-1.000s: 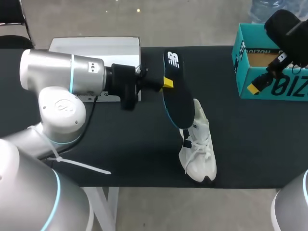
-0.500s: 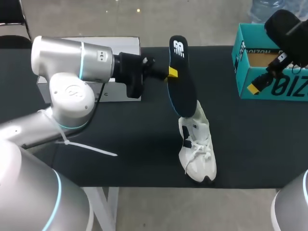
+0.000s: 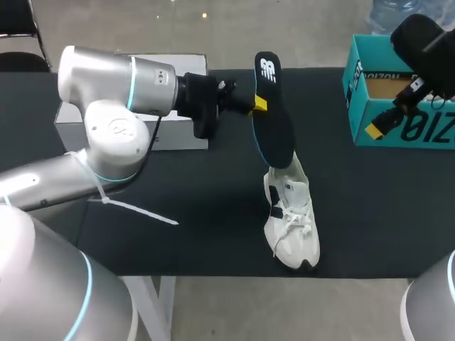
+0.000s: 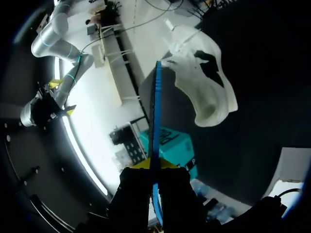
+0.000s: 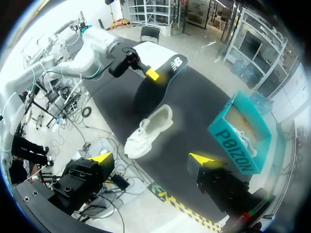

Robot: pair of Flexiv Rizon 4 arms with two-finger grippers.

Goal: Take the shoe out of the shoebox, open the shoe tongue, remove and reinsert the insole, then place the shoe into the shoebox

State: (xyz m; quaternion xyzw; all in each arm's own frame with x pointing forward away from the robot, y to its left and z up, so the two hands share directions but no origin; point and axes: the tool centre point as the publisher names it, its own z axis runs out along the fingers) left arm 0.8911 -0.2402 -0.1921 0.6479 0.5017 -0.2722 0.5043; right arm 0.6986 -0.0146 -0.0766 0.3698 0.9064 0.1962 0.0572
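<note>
A white sneaker lies on the black table near its front edge, toe toward the front. My left gripper is shut on the edge of a dark insole, which hangs tilted with its lower end over the shoe's heel opening. In the left wrist view the insole runs edge-on out from between the yellow tips, with the sneaker ahead. My right gripper stands open over the front wall of the teal shoebox. From the right wrist its gripper shows nothing between its fingers, and the sneaker lies far below.
A grey-white box sits at the table's back left, partly behind my left arm. The teal shoebox stands open at the back right. Bare black tabletop lies left of the sneaker and between it and the shoebox.
My left arm has carried the insole to the right and farther back, turning it more upright. Its lower end now sits over the shoe's heel. The right arm has stayed still.
</note>
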